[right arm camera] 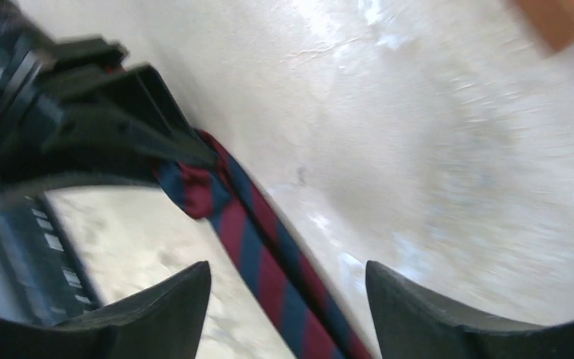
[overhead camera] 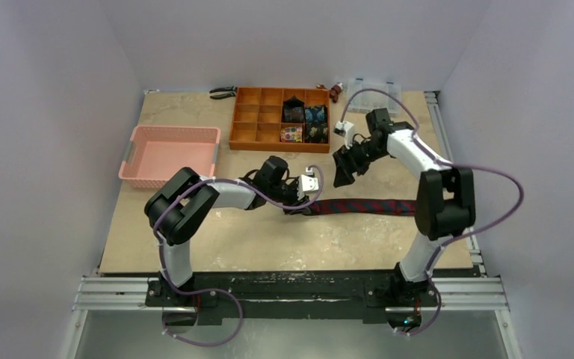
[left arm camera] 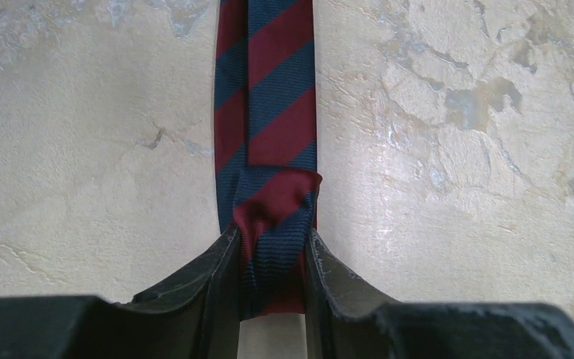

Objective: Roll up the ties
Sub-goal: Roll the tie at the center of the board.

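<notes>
Pinching the folded end of the striped tie [left arm camera: 269, 112], my left gripper [left arm camera: 273, 250] has its jaws narrow, clamped on the cloth. From there the striped tie lies flat across the table [overhead camera: 232, 239] toward the right arm. My right gripper [overhead camera: 341, 175] hangs near it, jaws wide, holding nothing. Rolled ties [overhead camera: 303, 123] sit in the orange box [overhead camera: 250, 116] at the back.

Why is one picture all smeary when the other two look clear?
Right wrist view: this is the smeary one, with the table streaked and the striped tie soft-edged, which looks like motion blur. Left wrist view: sharp, the tie's weave shows, and there is pale glare on the table to its right. Top external view: evenly lit and clear, though everything is small.
</notes>
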Motion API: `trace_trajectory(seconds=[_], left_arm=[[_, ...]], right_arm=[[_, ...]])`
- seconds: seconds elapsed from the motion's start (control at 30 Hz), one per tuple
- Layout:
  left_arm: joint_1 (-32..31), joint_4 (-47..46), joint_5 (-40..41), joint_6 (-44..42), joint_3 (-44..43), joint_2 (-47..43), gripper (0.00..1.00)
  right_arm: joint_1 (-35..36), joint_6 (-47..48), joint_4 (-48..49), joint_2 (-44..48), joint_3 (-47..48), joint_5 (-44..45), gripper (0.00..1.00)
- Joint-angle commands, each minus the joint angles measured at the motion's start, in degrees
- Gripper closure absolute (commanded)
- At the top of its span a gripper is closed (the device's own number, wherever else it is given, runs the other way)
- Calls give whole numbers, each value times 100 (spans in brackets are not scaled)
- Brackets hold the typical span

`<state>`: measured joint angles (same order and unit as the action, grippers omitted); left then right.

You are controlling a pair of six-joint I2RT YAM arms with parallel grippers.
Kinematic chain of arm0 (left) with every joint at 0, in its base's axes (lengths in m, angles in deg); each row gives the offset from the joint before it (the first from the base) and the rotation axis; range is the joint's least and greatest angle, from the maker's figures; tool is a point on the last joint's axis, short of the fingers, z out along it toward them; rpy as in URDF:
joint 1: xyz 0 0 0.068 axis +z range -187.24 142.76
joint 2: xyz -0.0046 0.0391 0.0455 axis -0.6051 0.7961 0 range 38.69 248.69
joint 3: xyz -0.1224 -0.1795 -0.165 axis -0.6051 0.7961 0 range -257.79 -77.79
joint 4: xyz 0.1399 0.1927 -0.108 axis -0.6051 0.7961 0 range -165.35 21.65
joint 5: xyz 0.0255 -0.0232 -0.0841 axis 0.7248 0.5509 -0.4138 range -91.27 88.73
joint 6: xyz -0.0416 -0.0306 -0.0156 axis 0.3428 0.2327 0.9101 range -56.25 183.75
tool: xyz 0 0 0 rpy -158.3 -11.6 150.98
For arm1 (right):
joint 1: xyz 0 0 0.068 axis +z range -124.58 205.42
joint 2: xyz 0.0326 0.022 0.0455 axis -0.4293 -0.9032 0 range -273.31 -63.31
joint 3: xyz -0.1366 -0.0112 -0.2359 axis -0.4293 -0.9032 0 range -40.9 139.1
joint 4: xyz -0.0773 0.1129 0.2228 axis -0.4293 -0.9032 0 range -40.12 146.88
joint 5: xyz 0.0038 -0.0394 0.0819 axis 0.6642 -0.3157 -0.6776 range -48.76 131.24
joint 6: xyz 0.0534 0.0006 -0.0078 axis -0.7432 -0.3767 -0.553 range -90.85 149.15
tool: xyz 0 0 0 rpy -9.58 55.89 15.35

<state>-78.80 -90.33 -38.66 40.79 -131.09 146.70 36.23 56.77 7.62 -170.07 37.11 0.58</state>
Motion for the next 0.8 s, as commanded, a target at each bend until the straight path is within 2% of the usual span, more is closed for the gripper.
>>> trace_trajectory(seconds=[0.0, 0.07, 0.1, 0.17, 0.3, 0.5, 0.6, 0.77], left_arm=[[225, 684, -289, -175, 96, 78, 100], [248, 674, -351, -202, 91, 98, 100], [261, 664, -400, -219, 96, 111, 100], [271, 632, -418, -248, 113, 114, 100], [334, 571, -560, -196, 137, 150, 100], [467, 464, -700, 67, 72, 262, 100], [550, 368, -728, 232, 75, 285, 100], [588, 127, -741, 413, 146, 298, 100]], right_arm=[[8, 2120, 574, 1191, -555, 919, 19], [9, 2664, 871, 1484, -871, 855, 4], [8, 2739, 1050, 1602, -1028, 899, 2], [8, 2813, 1243, 1606, -1177, 776, 2], [339, 3222, 683, 1000, -698, 396, 2], [864, 3330, 1850, 1307, -1662, 653, 2], [985, 3354, 1766, 1147, -1701, 620, 2], [1176, 3226, 1835, 852, -1736, 770, 9]])
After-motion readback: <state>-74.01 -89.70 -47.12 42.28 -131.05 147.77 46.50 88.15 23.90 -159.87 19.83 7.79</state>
